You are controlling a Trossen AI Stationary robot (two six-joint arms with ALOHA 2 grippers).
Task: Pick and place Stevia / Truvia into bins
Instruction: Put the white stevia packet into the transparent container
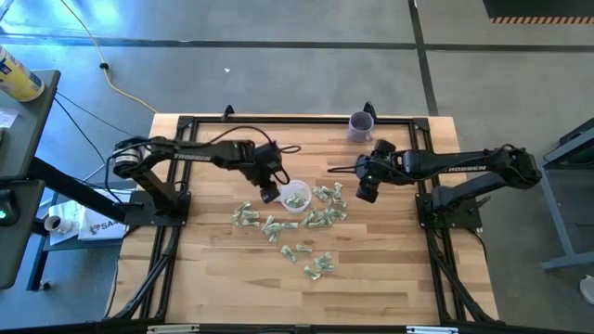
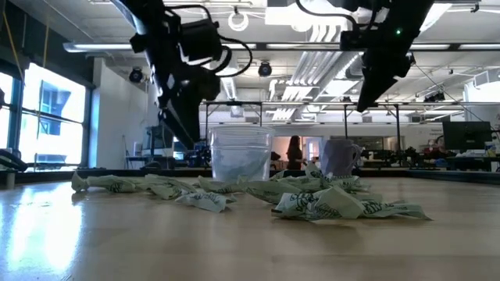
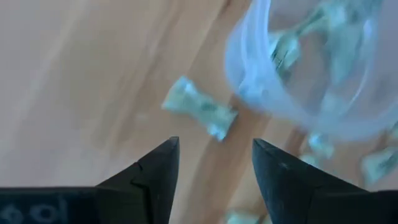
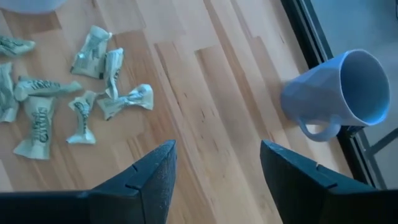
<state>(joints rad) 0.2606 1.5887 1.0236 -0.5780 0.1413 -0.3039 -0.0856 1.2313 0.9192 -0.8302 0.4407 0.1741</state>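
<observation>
The table (image 1: 390,278) is pale wood in jointed planks, smooth with a soft sheen. The packets (image 4: 43,118) are crinkled green-and-white paper, matt, twisted at their ends. The cup (image 2: 241,156) is thin translucent plastic, whitish and slightly glossy. The mug (image 4: 339,93) looks like smooth glazed ceramic. The left gripper (image 3: 214,174) and right gripper (image 4: 217,180) have dark matt plastic fingers (image 3: 155,174).

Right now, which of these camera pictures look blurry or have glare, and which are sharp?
Left wrist view: smeared by motion blur, the cup and a packet soft-edged. Right wrist view: sharp, the packets and the purple mug crisp. Low view: backlit by windows and ceiling lights, both arms silhouetted, sheen on the table. High view: evenly lit, with glare on the floor at upper left.
</observation>
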